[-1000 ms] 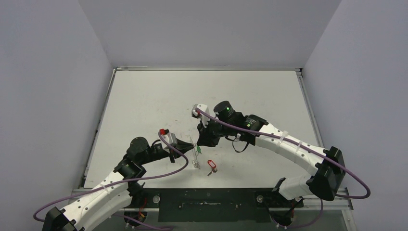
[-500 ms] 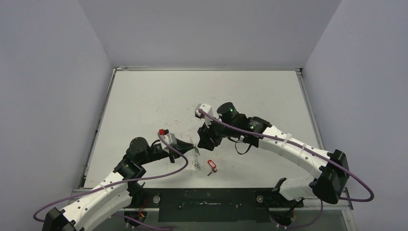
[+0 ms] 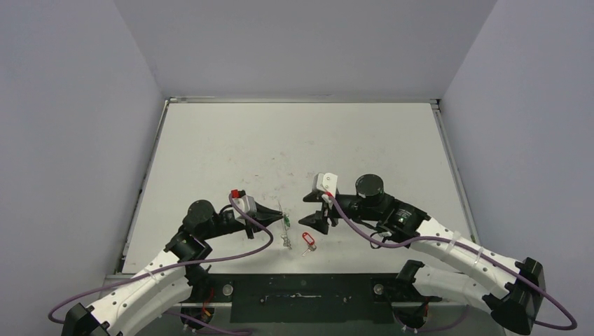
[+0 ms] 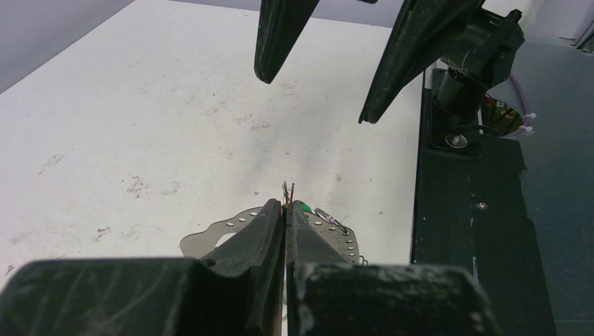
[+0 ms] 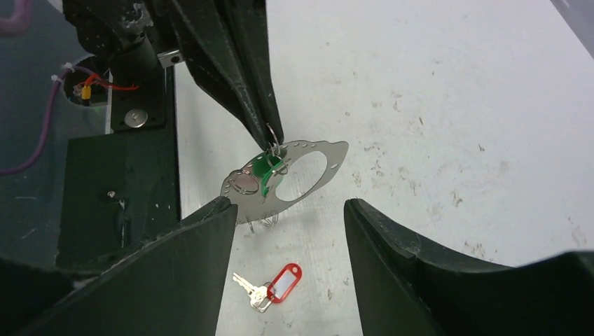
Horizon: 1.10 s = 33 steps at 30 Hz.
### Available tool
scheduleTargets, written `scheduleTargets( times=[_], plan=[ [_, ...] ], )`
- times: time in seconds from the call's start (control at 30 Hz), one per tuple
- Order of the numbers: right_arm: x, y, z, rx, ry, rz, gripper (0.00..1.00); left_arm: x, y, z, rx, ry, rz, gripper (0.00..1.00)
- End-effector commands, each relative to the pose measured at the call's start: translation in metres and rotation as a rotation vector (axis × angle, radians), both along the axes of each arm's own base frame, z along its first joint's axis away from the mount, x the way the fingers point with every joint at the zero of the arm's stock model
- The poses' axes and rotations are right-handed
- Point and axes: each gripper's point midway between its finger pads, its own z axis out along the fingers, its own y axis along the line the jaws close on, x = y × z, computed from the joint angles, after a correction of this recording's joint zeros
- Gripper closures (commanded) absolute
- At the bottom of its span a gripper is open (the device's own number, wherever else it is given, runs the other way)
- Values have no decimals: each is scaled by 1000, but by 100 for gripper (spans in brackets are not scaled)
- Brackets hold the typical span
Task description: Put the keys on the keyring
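My left gripper point(image 4: 286, 207) is shut on the keyring point(image 5: 272, 140), a thin wire loop that sticks up past its fingertips. A flat silvery perforated plate point(image 5: 312, 170) and the green tag point(image 5: 264, 172) of one key hang from the loop, well above the table point(image 3: 210, 154). The other key, with a red tag point(image 5: 283, 283), lies flat on the table by itself. In the top view it point(image 3: 307, 240) is just right of my left gripper point(image 3: 283, 218). My right gripper point(image 5: 287, 206) is open and empty. It hovers over the red-tagged key, close to the hanging plate.
The black mounting bar point(image 3: 301, 287) and the arm bases run along the table's near edge, close in front of the keys. Grey walls enclose the table on the other three sides.
My right gripper has opened. It has drawn back from the keyring a little, up and to the right, and now hovers by the red-tagged key. My left gripper has kept its grip and stayed put.
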Motion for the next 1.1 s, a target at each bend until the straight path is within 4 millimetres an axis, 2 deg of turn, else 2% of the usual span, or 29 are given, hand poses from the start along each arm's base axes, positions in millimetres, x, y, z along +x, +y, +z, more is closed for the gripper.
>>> scheduleTargets(
  times=[0.0, 0.13, 0.3, 0.37, 0.53, 0.63, 0.73, 0.83, 1.07],
  plan=[
    [-9, 17, 31, 178, -225, 159, 42, -10, -7, 28, -70, -84, -75, 100],
    [-15, 29, 28, 190, -213, 240, 53, -14, -8, 31, -88, -92, -96, 100],
    [-16, 44, 18, 180, -151, 296, 60, -17, -10, 32, -93, -95, -117, 100],
    [-14, 46, 15, 173, -142, 294, 66, -17, -10, 32, -93, -93, -121, 100],
    [-12, 47, 14, 191, -143, 275, 70, -18, -10, 32, -94, -90, -128, 100],
    [-11, 47, 15, 203, -141, 266, 83, -19, -11, 32, -95, -90, -133, 100],
    [-10, 48, 16, 205, -135, 263, 87, -18, -11, 32, -95, -87, -133, 100],
    [-11, 48, 14, 192, -138, 273, 100, -18, -11, 32, -97, -89, -135, 100],
    [-12, 38, 4, 113, -139, 270, 100, -15, -10, 31, -89, -89, -115, 100]
  ],
)
